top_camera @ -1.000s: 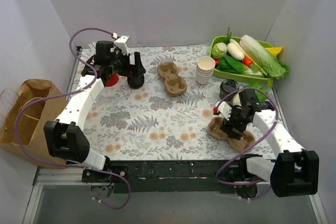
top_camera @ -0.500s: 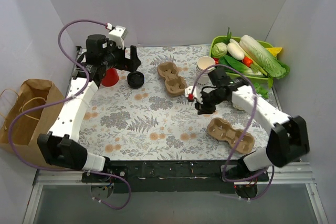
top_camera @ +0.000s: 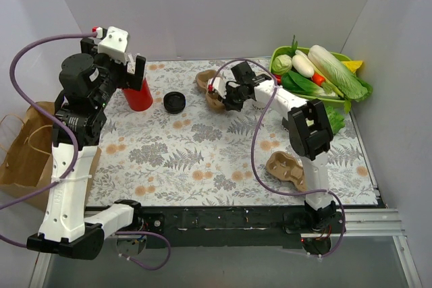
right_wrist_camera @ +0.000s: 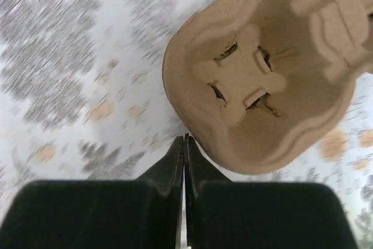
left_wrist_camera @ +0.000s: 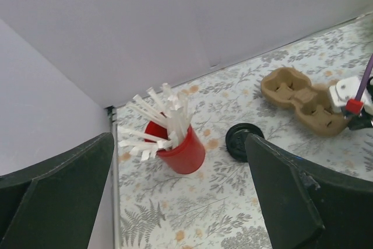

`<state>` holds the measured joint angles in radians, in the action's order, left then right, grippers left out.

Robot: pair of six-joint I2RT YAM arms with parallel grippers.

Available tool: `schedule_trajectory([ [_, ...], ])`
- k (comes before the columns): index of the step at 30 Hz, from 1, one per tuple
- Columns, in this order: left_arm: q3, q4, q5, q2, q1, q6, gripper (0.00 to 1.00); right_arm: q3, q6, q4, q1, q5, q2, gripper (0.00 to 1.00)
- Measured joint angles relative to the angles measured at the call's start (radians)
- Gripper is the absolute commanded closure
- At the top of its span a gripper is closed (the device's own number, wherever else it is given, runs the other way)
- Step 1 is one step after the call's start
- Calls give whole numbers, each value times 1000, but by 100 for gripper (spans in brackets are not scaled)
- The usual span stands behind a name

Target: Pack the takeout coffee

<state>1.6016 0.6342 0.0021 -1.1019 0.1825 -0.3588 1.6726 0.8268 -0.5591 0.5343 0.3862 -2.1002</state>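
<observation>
The tan pulp carrier (top_camera: 202,80) lies at 12 o'clock on the floral table (top_camera: 189,160), near the back wall. The overhead view shows only part of it, since the right gripper (top_camera: 226,101) covers the rest. The right wrist view fills that in: one empty cup well with its cross-shaped base, and the two fingertips pressed flat together with nothing between them. They sit just beside the carrier's rim at its 5 o'clock. I cannot make out the white cup itself in any view.

A loose black lid (top_camera: 174,102) lies flat at 9 o'clock of the carrier. At 9 o'clock of the lid stands a red cup (top_camera: 138,96). Only the left wrist view shows the white straws (left_wrist_camera: 163,115) fanning out of it, as from above the left gripper (top_camera: 127,72) hides the cup's mouth. That gripper hangs over the red cup, and its fingers (left_wrist_camera: 64,185) are spread wide and hold nothing.

A second carrier (top_camera: 283,166) lies at 4 o'clock, near the front edge. A green tray (top_camera: 275,65) of vegetables (top_camera: 331,72) sits at 2 o'clock. A brown paper bag (top_camera: 27,146) stands off the table at 9 o'clock.
</observation>
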Motion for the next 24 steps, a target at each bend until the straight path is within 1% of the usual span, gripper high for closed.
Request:
schedule_trajectory([
  [2,0,20,-32,13,-5,24,2,88,-42,47,0,-19,-58,99],
  [5,0,51,-81,18,-10,58,2,165,-91,72,0,-25,-101,99],
  [6,0,61,-96,18,-10,68,2,181,-99,65,0,-18,-107,93],
  [8,1,88,-125,18,-10,89,2,201,-123,47,-1,9,-105,87],
  [9,3,108,-139,17,-10,97,2,197,-137,38,-2,30,-95,78],
  [12,32,214,-236,-3,-10,109,2,117,-179,16,-2,92,-16,66],
  [15,10,307,-359,-5,-10,103,2,-5,-226,-11,-2,135,119,61],
  [20,6,487,-505,-10,-58,82,2,-134,-276,-34,-1,174,317,59],
  [24,-5,599,-571,-13,-124,65,5,-180,-303,-45,-1,194,383,59],
])
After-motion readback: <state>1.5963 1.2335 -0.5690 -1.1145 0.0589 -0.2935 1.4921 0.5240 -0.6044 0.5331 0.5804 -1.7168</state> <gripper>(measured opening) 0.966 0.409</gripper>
